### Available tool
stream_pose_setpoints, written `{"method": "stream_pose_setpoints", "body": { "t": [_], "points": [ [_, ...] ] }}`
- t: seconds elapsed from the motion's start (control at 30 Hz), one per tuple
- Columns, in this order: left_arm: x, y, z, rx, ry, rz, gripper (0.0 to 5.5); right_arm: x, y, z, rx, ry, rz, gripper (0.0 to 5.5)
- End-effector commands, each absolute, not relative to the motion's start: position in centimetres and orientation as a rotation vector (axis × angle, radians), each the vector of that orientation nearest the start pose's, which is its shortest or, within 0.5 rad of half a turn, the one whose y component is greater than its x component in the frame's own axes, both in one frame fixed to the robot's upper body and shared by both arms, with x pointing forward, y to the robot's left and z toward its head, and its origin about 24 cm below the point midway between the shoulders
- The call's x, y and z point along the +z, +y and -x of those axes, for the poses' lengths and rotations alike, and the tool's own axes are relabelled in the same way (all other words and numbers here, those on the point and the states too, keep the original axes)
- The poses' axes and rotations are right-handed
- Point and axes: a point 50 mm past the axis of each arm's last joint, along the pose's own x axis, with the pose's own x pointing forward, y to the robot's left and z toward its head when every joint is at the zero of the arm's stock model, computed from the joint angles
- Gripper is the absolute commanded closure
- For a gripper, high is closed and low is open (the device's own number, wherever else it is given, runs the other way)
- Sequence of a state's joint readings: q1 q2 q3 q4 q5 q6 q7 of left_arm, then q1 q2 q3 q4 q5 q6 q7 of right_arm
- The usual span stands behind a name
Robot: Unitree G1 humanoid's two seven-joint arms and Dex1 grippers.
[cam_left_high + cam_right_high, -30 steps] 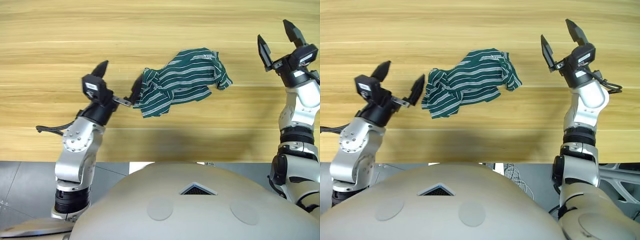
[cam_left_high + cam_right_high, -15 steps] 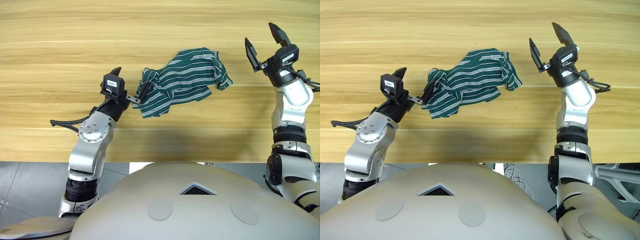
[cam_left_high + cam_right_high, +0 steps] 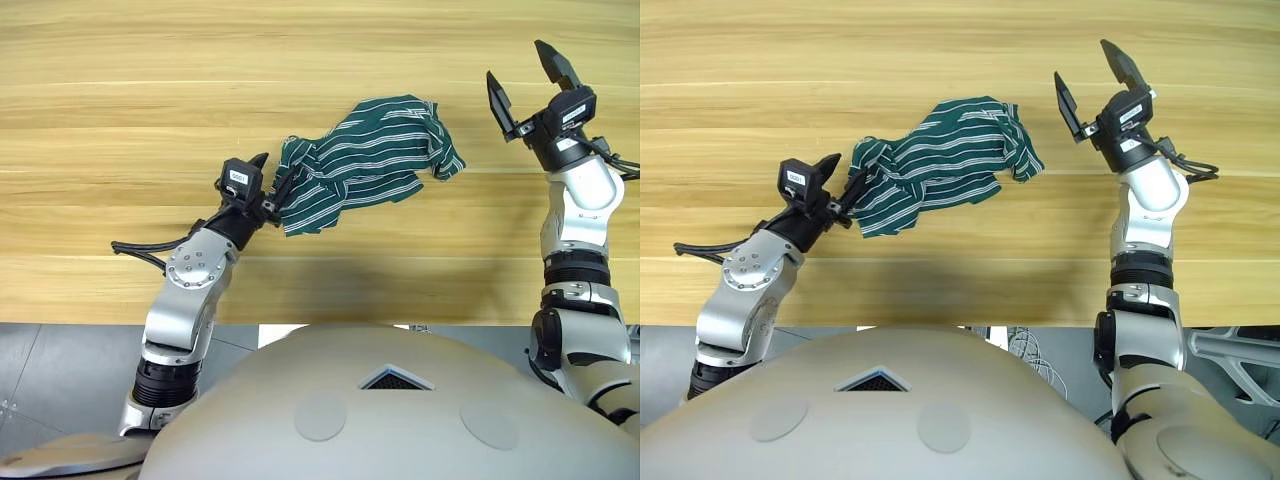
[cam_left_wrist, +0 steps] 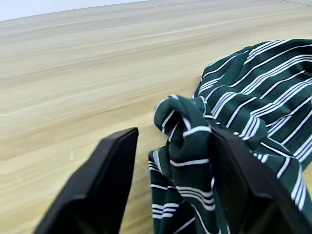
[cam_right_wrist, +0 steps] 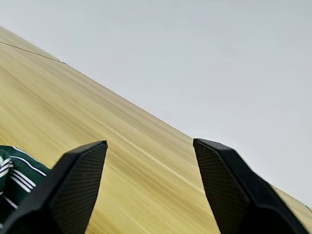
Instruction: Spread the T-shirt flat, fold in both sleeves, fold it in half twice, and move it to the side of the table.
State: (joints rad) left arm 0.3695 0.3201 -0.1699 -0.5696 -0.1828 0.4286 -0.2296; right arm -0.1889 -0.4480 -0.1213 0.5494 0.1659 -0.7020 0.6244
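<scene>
— Head view first: where's the T-shirt?
— The T-shirt (image 3: 365,160) lies crumpled mid-counter (image 3: 120,80), well back from the near edge. The left claw (image 3: 272,180) sits at its left end. The right claw (image 3: 520,72) hangs wide open and unladen, apart from its right end.
— Left wrist view?
— Claw partly open, jaws astride a bunched fold of the striped cloth. One finger (image 4: 243,180) touches it, not clamped.
— Right wrist view?
— Its fingers (image 5: 73,190) are spread wide over the counter, holding nothing.
</scene>
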Motion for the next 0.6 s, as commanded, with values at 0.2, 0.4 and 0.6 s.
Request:
{"method": "stream_pose_setpoints", "body": {
  "t": [0.2, 0.4, 0.6],
  "points": [
    [4.8, 14.9, -16.9, -0.412, 0.307, -0.055, 4.61, 6.7, -24.3, -26.3, 0.506, -0.293, 0.413, 2.22],
    [5.9, 15.1, -15.8, -0.41, 0.265, 0.029, 5.46, 6.2, -23.0, -23.9, 0.728, -0.222, 0.414, 2.22],
    [7.5, 14.5, -14.9, -0.489, 0.206, 0.131, 5.46, 5.5, -21.1, -20.7, 0.862, -0.054, 0.292, 2.22]
  ]
}}
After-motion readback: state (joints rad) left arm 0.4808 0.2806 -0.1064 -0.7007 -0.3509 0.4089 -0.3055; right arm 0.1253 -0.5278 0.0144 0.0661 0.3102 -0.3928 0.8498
